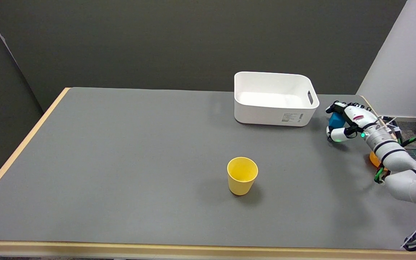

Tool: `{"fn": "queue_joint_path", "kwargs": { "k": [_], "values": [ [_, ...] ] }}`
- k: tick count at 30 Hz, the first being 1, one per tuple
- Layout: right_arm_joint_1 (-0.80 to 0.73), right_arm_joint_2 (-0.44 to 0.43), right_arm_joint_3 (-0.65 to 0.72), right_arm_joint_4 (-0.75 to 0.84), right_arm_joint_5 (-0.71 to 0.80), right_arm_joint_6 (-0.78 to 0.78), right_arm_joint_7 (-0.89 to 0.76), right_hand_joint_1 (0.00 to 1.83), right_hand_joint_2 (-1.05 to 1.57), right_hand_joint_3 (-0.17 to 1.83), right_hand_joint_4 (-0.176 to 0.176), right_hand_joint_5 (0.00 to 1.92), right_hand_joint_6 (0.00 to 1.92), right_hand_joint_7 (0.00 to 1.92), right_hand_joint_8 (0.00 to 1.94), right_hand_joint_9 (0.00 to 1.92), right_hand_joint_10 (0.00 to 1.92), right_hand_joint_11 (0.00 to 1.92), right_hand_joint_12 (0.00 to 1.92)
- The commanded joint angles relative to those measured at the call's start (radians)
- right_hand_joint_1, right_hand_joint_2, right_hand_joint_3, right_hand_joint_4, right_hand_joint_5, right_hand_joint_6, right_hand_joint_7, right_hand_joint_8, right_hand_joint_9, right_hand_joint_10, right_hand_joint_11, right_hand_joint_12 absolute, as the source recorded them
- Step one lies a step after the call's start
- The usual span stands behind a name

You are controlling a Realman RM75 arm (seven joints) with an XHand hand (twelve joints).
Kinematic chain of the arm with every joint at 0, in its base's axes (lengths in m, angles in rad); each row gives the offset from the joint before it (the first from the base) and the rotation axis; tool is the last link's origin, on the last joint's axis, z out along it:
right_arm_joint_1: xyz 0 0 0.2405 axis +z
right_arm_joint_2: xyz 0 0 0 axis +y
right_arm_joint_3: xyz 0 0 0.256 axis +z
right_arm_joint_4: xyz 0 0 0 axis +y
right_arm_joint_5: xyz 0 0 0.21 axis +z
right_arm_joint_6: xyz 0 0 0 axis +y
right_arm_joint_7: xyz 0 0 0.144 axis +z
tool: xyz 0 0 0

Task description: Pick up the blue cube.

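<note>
Now gripping the blue cube (336,119) in the right hand (346,121), over at the far right of the grey worktop (121,162).

Wrapping fingers (338,134) round the cube from above and below, closing on it, only its blue face peeking out on the left side. Holding it just right of the white bin (273,98), near its handle-slot end, not touching it. Hard telling whether resting on the worktop or lifted clear of it, though throwing a shadow just beneath. Reaching in from the lower right with the white arm (392,151), partly hiding something orange (373,159) behind the forearm. Standing upright and well apart, nearer the middle: a yellow cup (242,176), mouth open upward.
</note>
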Motion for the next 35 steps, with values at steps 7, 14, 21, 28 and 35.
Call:
{"fn": "queue_joint_path", "kwargs": {
  "k": [7,14,21,28,35],
  "values": [
    [0.05,-0.024,-0.01,-0.058,-0.103,0.034,0.01,1.1,1.01,0.81,0.07,0.28,1.15,0.49,0.97,0.45,1.04,0.18,1.39],
    [0.054,-0.027,-0.01,-0.061,-0.109,0.107,0.012,1.28,1.3,0.04,-0.091,0.48,1.68,0.64,1.5,0.63,1.68,0.35,1.64],
    [0.046,-0.027,0.011,-0.025,-0.1,0.221,0.007,1.27,1.29,0.11,-0.089,0.45,1.71,0.61,1.54,0.62,1.77,0.28,1.85],
    [-0.024,-0.017,0.143,0.115,-0.1,0.306,-0.021,1.28,1.29,0.07,-0.097,0.46,1.68,0.64,1.51,0.63,1.77,0.28,1.92],
    [-0.17,0.01,0.382,0.331,-0.1,0.292,-0.089,1.29,1.24,0.14,-0.095,0.5,1.64,0.67,1.46,0.65,1.76,0.4,1.92]
  ]
}}
